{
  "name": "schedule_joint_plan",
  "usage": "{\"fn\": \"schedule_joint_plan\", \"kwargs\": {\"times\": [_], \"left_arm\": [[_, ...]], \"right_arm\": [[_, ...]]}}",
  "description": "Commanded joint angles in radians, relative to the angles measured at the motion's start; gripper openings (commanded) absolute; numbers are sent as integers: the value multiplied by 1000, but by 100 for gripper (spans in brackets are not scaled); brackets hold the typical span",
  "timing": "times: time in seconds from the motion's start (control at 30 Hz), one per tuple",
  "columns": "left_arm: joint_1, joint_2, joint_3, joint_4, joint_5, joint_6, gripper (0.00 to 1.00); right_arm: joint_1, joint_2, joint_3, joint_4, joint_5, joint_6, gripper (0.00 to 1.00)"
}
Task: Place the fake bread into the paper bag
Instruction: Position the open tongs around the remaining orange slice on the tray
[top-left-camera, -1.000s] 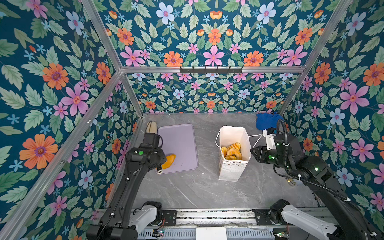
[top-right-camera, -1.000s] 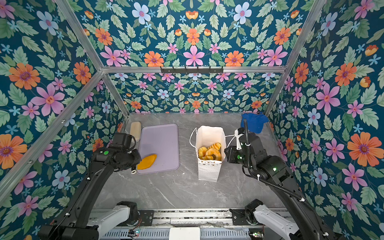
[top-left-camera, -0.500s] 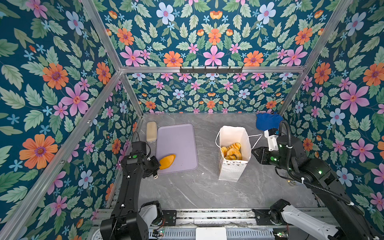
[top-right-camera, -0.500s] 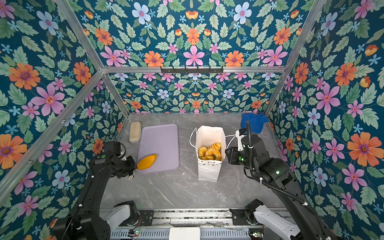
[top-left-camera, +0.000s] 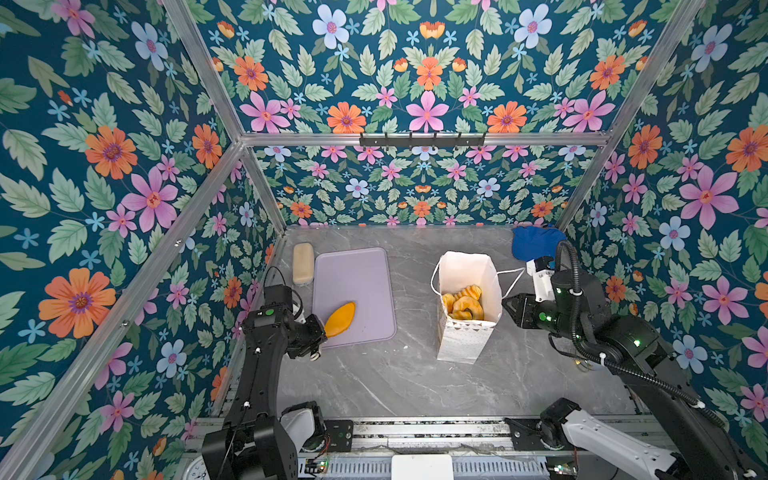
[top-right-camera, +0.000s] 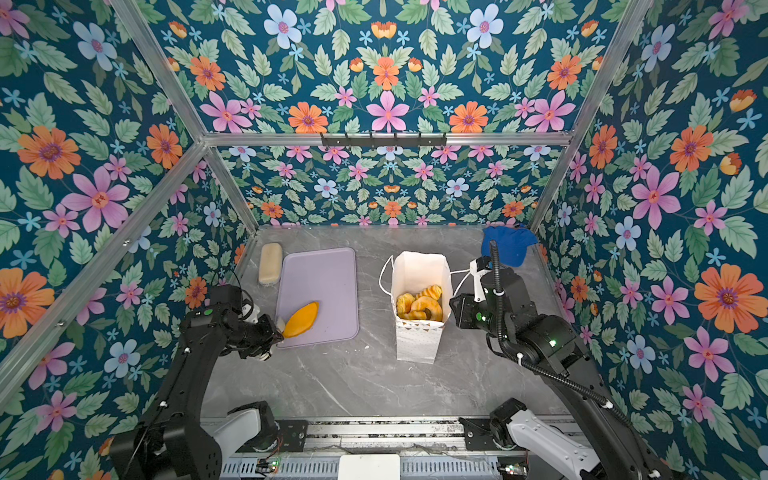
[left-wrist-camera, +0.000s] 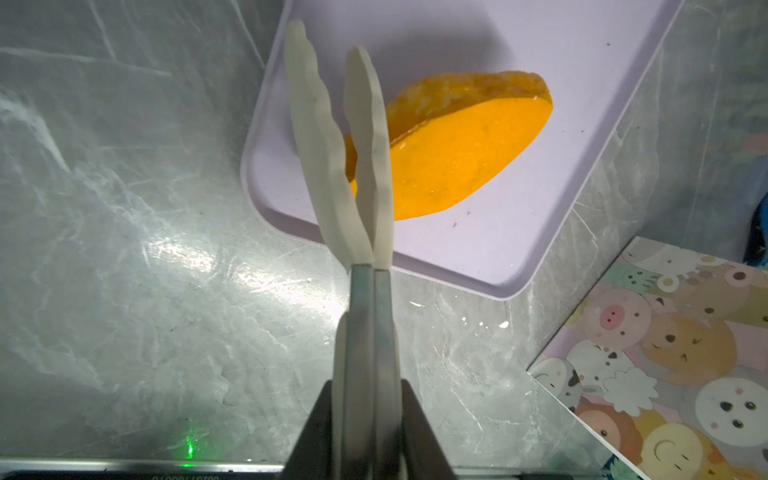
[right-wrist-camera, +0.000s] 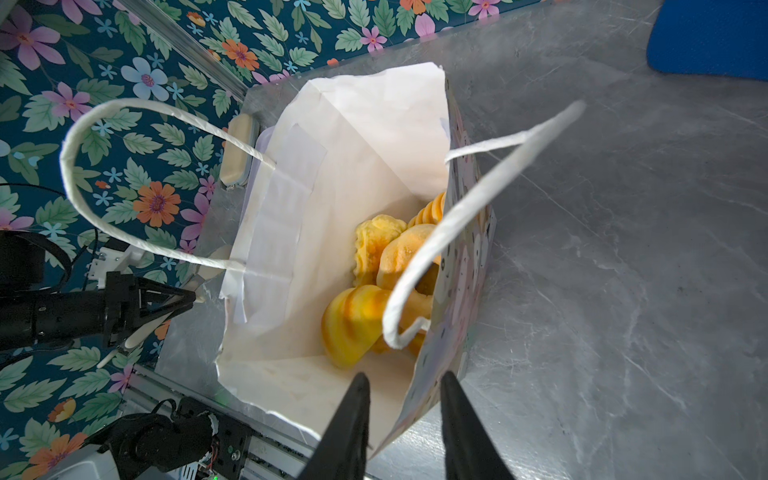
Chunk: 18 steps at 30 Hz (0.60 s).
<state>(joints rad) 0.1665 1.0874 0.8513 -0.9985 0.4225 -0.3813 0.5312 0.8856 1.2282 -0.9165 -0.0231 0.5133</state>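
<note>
**Bimanual cell, top and wrist views.** The paper bag (top-left-camera: 466, 343) is set upright on the grey marbled table (top-left-camera: 395, 386), right of centre. Its mouth is open and its white cord handles are splayed outward to either side. Several glossy golden bread pieces (top-left-camera: 462, 301) are seen piled at its bottom (ridged forms can be made out among them). One orange bread piece (top-left-camera: 340, 319), almond-shaped with a smooth flat face turned up, is seen outside the bag. It lies on the lavender tray (top-left-camera: 357, 270), near the corner closest to the left arm.

The left gripper (left-wrist-camera: 365, 384) is clenched on the handle of a pair of cream tongs (left-wrist-camera: 318, 145). The blades of the tongs are slightly parted over the tray's edge. The narrow end of the orange bread piece (left-wrist-camera: 457, 153) shows between them, but whether it is pinched cannot be told.

The right gripper (right-wrist-camera: 404, 376) is held at the bag's right-hand wall. Its black jaws are parted, and the rim of the paper bag (right-wrist-camera: 353, 145) passes between them without being squeezed.

A pale beige bar (top-left-camera: 303, 263) is laid just beside the tray's far left edge. A blue cloth cap (top-left-camera: 534, 243) is seen in the far right corner.
</note>
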Motion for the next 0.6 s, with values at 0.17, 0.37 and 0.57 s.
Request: {"fn": "schedule_joint_plan", "kwargs": {"times": [0.17,0.37,0.57], "left_arm": [[-99,30,-30,20,150,6,14],[-205,66,-12,90,101,-70,15],[-203,72,30,68,22,-73,16]], "right_arm": [[0,18,7,25,3,-2,30],[0,19,13,20,2,4,30],[0,4,17,1,21,0,31]]}}
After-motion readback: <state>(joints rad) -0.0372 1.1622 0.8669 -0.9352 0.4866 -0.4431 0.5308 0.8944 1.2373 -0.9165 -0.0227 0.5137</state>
